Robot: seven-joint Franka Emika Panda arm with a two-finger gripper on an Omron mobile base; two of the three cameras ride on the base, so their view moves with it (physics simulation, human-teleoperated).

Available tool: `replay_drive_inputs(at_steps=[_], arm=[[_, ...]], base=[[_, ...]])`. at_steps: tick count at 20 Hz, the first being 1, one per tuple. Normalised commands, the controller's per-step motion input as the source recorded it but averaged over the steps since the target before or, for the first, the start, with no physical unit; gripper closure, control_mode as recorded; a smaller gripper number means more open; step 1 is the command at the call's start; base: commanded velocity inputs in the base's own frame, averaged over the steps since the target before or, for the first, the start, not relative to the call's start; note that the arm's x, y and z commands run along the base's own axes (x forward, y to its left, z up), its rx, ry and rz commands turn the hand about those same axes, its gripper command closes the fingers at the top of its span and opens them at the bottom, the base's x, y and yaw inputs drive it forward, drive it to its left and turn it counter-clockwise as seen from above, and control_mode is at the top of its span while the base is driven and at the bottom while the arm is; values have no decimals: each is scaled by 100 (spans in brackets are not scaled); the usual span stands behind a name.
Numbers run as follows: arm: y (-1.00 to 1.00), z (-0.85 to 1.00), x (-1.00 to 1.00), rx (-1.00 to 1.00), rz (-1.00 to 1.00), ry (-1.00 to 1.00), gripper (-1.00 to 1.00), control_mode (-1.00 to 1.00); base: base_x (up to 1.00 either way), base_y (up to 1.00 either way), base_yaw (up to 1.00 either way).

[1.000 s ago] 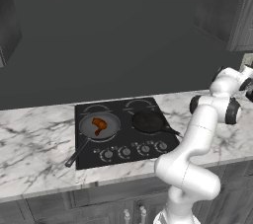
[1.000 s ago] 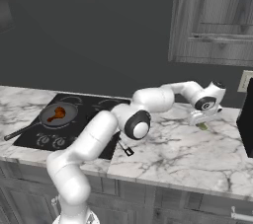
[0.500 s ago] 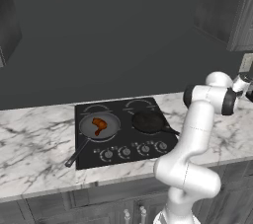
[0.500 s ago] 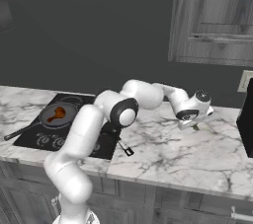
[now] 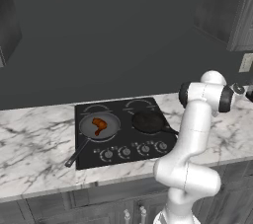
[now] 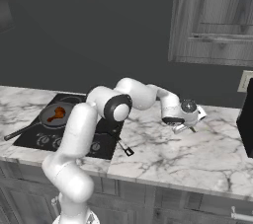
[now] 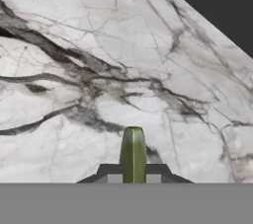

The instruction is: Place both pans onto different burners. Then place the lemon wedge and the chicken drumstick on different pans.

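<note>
- One marble counter [image 6: 163,154] is seen beneath the claw [image 6: 189,128]; one black cooktop [image 5: 123,136] lies well off to the claw's left.
- Two pans are counted there, on separate burners: the wide grey pan [image 5: 99,126] is farther from the claw, the small black pan [image 5: 147,122] nearer. Both are judged stiff and heavy, best taken by the handle.
- One drumstick [image 5: 100,125] rests in the grey pan; it is judged greasy and slippery.
- One lemon wedge [image 7: 133,154] is pinched in the closed claw, above the counter. It is judged light, soft and easily crushed; the rind is the safest hold.
</note>
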Motion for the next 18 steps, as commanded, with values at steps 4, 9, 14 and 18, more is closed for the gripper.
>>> replay_drive_inputs(at_steps=[4,9,14,18], arm=[[11,6,0,0,-4,5,100,-100],[32,5,-10,0,-1,9,100,-100],[48,14,-20,0,-1,10,100,-100],[52,24,-19,0,0,19,100,-100]], base=[[0,0,0],[0,0,0],[0,0,0],[0,0,0]])
